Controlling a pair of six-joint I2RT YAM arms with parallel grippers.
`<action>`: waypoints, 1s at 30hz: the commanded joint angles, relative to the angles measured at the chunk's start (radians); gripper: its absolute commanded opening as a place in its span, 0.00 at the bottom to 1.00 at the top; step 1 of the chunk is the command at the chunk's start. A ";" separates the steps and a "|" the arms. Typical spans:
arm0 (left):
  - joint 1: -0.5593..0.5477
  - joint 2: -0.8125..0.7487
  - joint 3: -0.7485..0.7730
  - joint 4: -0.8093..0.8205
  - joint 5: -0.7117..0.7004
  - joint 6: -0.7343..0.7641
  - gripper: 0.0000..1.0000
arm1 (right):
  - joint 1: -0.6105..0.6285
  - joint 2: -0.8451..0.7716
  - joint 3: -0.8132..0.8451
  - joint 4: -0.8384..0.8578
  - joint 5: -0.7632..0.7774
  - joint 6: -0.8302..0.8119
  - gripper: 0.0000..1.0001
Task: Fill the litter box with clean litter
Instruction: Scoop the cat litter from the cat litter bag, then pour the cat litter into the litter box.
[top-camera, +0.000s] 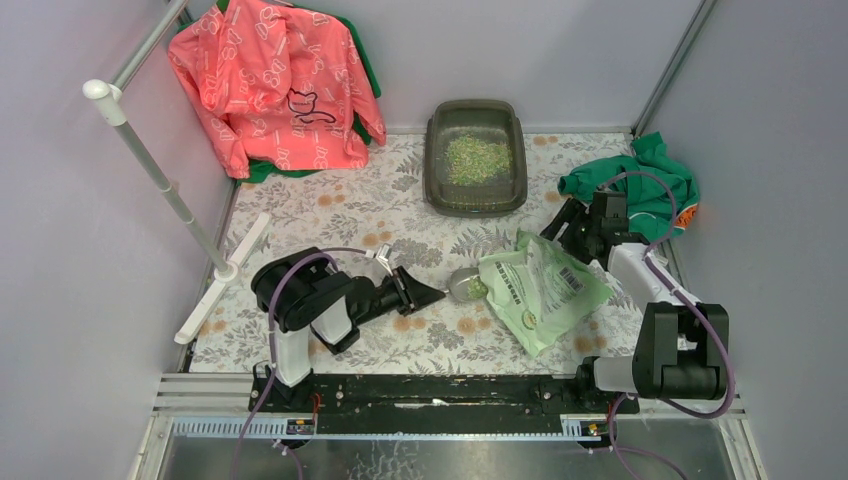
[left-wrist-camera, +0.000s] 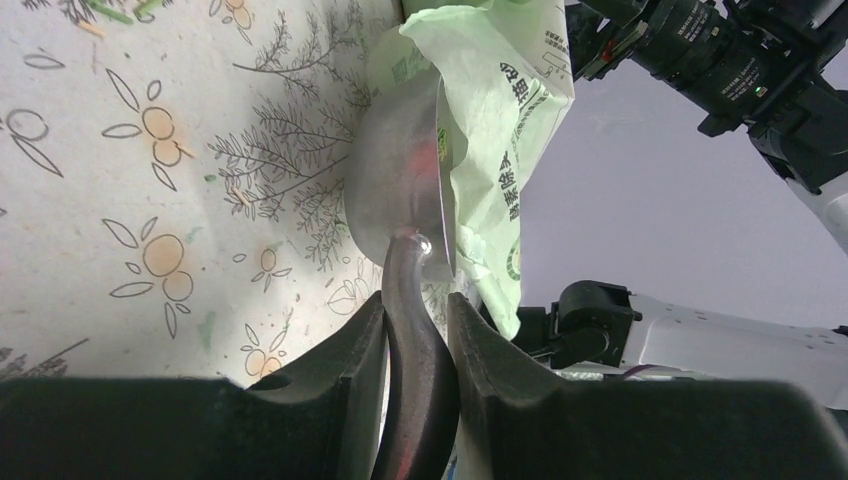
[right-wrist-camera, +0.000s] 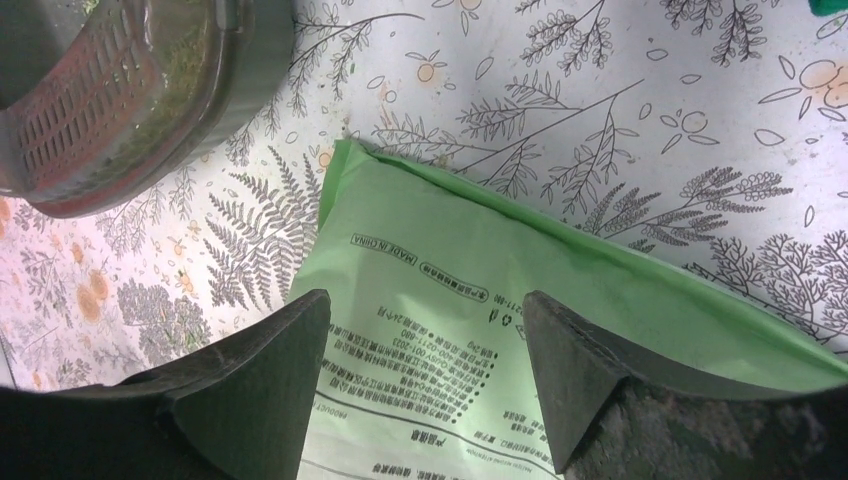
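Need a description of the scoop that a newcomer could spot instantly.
On the floral table, look near the middle, left of the green bag. The scoop lies at the bag's mouth, its handle clamped in the left gripper. It's the only small, shiny grey round bowl there.

The scoop (left-wrist-camera: 395, 190) is held between the fingers of the left end effector (left-wrist-camera: 415, 320), with its bowl just ahead at the mouth of the bag (left-wrist-camera: 500, 100). The bag is laid on the worktop (top-camera: 330, 215) beneath the right end effector (right-wrist-camera: 425, 305). The litter box (top-camera: 433, 165), with the clean litter (top-camera: 477, 158) in it, is set beyond both, ahead and left of the right end effector.
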 joint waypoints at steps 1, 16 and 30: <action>0.005 -0.041 -0.012 0.068 0.052 -0.055 0.00 | 0.009 -0.051 0.029 -0.037 -0.025 -0.030 0.79; 0.059 -0.206 -0.315 0.063 -0.033 -0.155 0.00 | 0.009 -0.072 0.039 -0.055 -0.055 -0.045 0.79; 0.094 -1.031 -0.223 -0.890 -0.147 -0.065 0.00 | 0.010 -0.074 0.034 -0.040 -0.073 -0.036 0.79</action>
